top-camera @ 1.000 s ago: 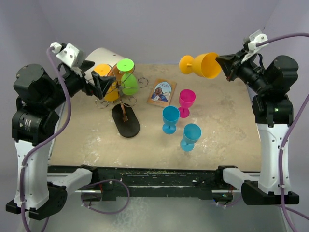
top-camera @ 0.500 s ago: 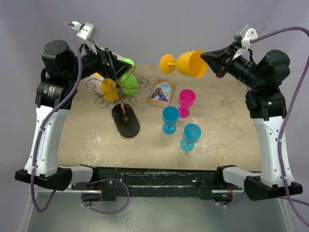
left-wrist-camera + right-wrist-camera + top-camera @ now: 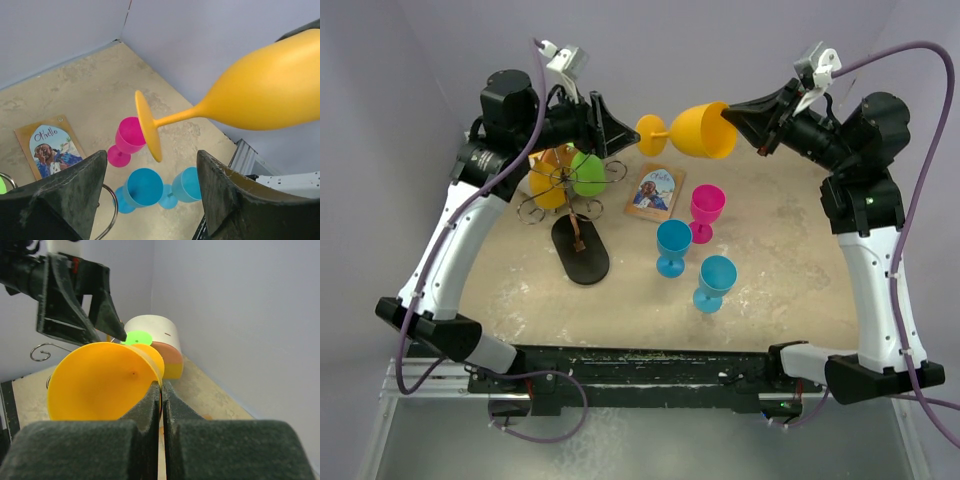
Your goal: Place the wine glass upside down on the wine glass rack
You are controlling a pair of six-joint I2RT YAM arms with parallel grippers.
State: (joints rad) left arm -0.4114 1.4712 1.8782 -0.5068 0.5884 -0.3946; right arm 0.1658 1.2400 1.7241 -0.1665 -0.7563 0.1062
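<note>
My right gripper [image 3: 732, 118] is shut on the rim of an orange wine glass [image 3: 700, 130]. It holds the glass on its side, high over the back of the table, foot [image 3: 651, 135] pointing left. My left gripper [image 3: 622, 138] is open, its fingers either side of the foot without touching it [image 3: 148, 125]. The right wrist view shows the pads pinching the rim [image 3: 161, 390]. The wine glass rack [image 3: 570, 190], dark wire on a black oval base [image 3: 582, 252], stands at the back left below my left gripper. A green glass [image 3: 586, 172] and an orange one [image 3: 548, 187] hang on it.
A magenta glass [image 3: 706, 207] and two blue glasses [image 3: 672, 246] [image 3: 715, 281] stand upright mid-table. A picture card [image 3: 655, 190] lies right of the rack. A white cylinder with an orange inside [image 3: 155, 335] lies against the back wall.
My left arm has swung right, from the rack to the glass's foot. My right gripper has carried the orange glass left, towards the left gripper.
</note>
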